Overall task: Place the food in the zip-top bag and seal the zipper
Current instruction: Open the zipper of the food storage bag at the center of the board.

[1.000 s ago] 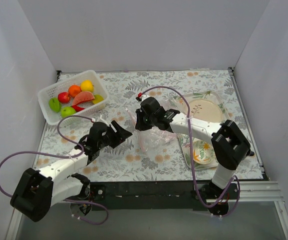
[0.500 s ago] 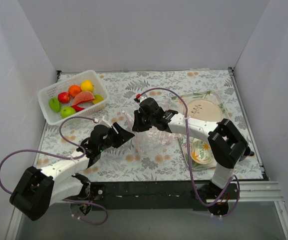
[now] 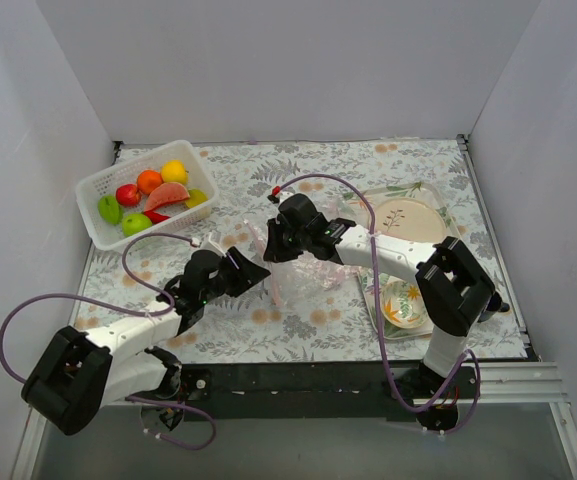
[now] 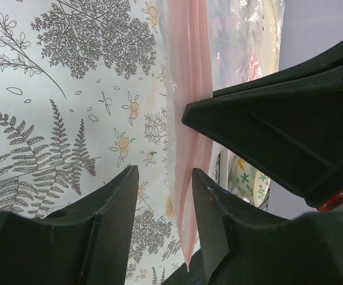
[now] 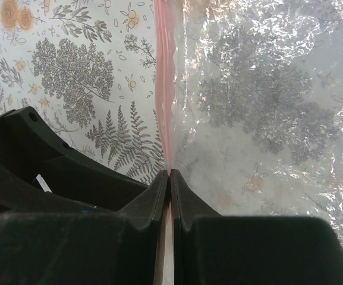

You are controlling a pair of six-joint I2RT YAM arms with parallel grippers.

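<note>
The clear zip-top bag point(image 3: 316, 268) lies crumpled mid-table, and no food shows inside it. My right gripper point(image 3: 272, 243) is shut on its pink zipper point(image 5: 164, 89) at the bag's left edge; the right wrist view shows the jaws point(image 5: 170, 173) pinching the strip, with the clear film point(image 5: 266, 107) to the right. My left gripper point(image 3: 255, 270) is open just left of the bag. In the left wrist view the zipper point(image 4: 186, 89) hangs between its fingers point(image 4: 164, 178), close to the right one. The food point(image 3: 158, 195) sits in the white basket: orange, lemon, watermelon slice, red and green apples.
The white slotted basket point(image 3: 96, 228) stands at the back left. A clear tray with a patterned plate point(image 3: 403, 218) and a patterned bowl point(image 3: 406, 303) sits at the right, under the right arm. White walls close in the table on three sides.
My left gripper has moved right, up to the bag's mouth. My right gripper has shifted slightly left and back with the zipper held.
</note>
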